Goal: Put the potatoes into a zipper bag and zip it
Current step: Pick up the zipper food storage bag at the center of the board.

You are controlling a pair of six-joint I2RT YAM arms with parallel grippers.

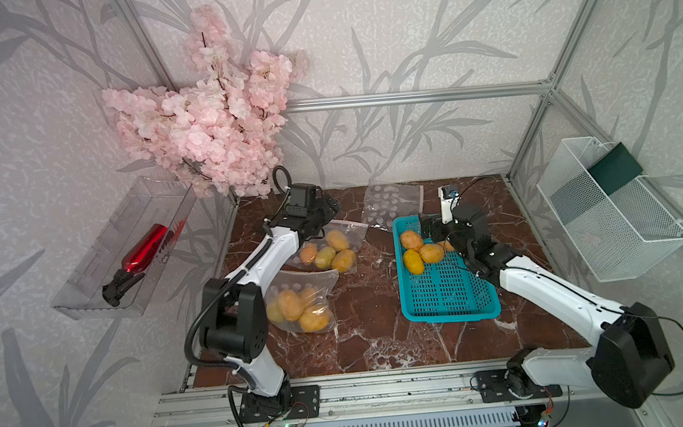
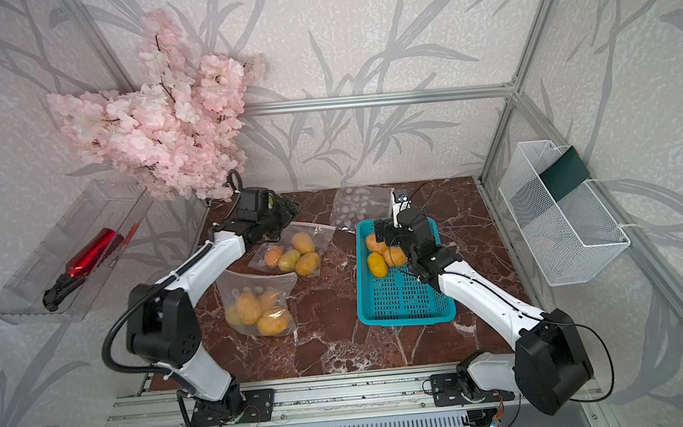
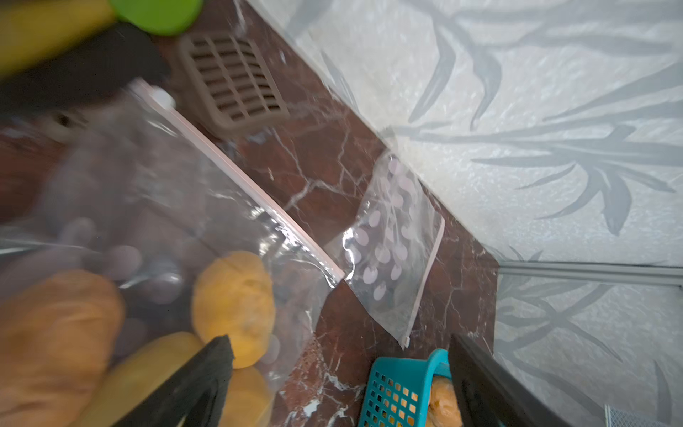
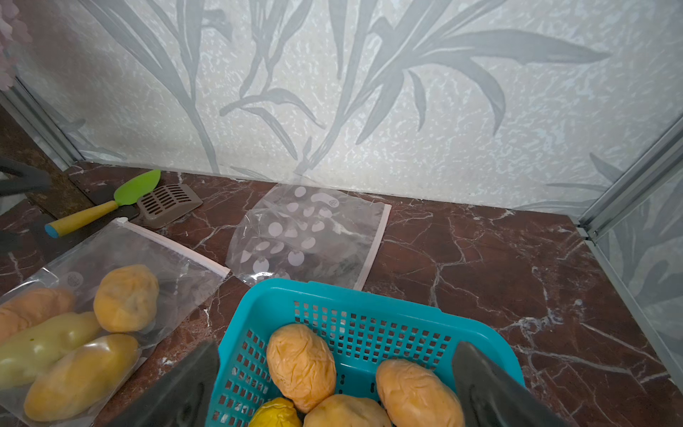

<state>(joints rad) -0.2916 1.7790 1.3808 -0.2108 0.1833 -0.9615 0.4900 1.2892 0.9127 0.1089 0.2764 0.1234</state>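
Right wrist: right claw (image 4: pixel 336 347) is seen wide open, empty, over the basket (image 4: pixel 369 292); a potato (image 4: pixel 301 364) should be gripped across its middle.

I can read no text, number or brand on any of my feeds. The closest thing is a small round stamp (image 4: pixel 333 202) printed on the empty bag (image 4: pixel 306 236) by the back wall. A second stamp (image 4: pixel 74 279) sits on the filled bag (image 4: pixel 177 271) beside it. Both are too small and blurred for me to make out any lettering.
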